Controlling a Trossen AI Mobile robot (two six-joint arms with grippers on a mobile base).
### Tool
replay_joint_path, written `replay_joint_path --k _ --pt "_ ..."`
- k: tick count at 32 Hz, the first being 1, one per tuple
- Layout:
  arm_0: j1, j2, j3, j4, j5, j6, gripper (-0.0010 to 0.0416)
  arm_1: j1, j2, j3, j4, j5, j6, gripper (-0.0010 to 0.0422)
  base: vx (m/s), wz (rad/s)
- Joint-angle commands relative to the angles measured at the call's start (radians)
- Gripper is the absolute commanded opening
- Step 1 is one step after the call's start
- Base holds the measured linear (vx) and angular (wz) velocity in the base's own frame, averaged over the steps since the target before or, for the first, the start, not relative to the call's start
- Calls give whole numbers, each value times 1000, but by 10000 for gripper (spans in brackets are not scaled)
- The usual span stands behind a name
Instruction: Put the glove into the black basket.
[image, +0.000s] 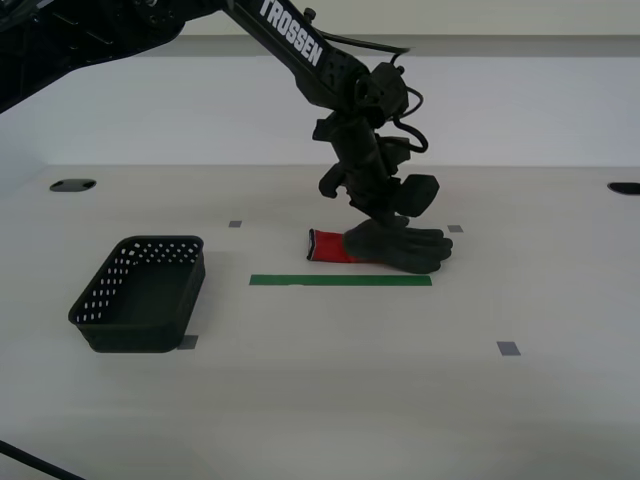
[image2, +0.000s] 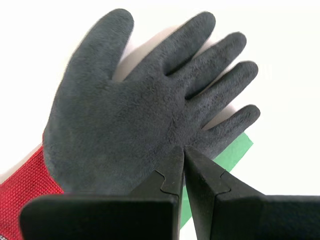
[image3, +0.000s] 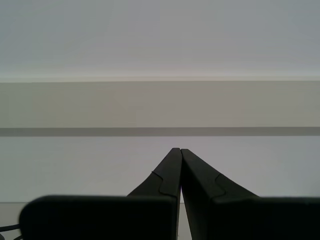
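- Black basket (image: 140, 295): small, perforated sloping walls, open side up; stands on the bench (image: 330, 400) at the exterior view's left, well apart from the glove. Nothing visible inside.
- Green tape strip (image: 340, 280): flat on the bench, just in front of the glove.
- Glove (image: 385, 246): dark grey coated palm, red knit cuff pointing toward the basket side, lying flat near the bench's middle. Judged light, soft and floppy; the coating looks grippy, not slippery; nothing fragile. It will likely droop from any single pinch point. Best hold, by my judgement: a fold of palm fabric or the thicker cuff, not a loose fingertip.
- My second gripper (image2: 184, 148): down on the glove. The fingers (image2: 172, 170) stand pressed together, tips at the palm's edge near the base of the glove's little finger; whether any fabric is pinched between them cannot be told.
- My first gripper (image3: 179, 149): fingers closed tip to tip, holding nothing, facing a plain wall, away from the work.
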Motion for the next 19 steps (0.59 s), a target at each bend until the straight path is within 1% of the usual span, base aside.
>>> replay_joint_path --k 1,2,3,4,5,6,7,8,9,10,11,12,13,14,16,17,18,19 --pt "1 0 1 2 2 0 1 0 1 0 -18 -35 24 6 0 0" --pt "0 0 1 3 2 0 1 0 1 0 -25 -53 38 12 0 0" --pt "1 0 1 4 2 0 1 0 1 -9 -40 -102 77 45 0 0" --pt "1 0 1 5 2 0 1 0 1 -10 -46 -118 82 58 0 0" --pt "1 0 1 5 2 0 1 0 2 -9 -50 -148 80 79 0 0" --pt "1 0 1 5 2 0 1 0 2 -10 -50 -172 77 110 0 0" --pt "1 0 1 5 2 0 1 0 2 -10 -50 -178 75 127 0 0" --pt "0 0 1 5 2 0 0 0 2 -9 -49 -180 56 158 0 0" --pt "0 0 1 5 2 0 1 0 2 -10 -50 -179 19 203 0 0" --pt "1 0 1 5 2 0 1 0 2 -10 -49 -179 6 231 0 0" --pt "0 0 1 5 2 0 1 -1 2 -10 -47 -179 0 242 0 0" --pt "0 0 1 5 2 0 0 -2 2 -10 -40 -179 -15 263 0 0" --pt "1 0 1 5 2 0 1 -2 2 -10 -39 -180 -23 269 0 0" --pt "0 0 1 5 2 0 1 -2 2 -10 -39 -179 -43 275 0 0" --pt "1 0 1 4 2 0 1 -3 21 -7 -34 -174 -80 271 0 0" --pt "1 0 1 8 2 0 1 -3 27 -5 -35 -174 -82 269 0 0" --pt "0 0 1 2 2 0 1 -7 58 10 -40 -121 -109 262 0 0" --pt "1 0 1 2 2 0 1 -8 71 19 -43 -105 -122 260 0 0"
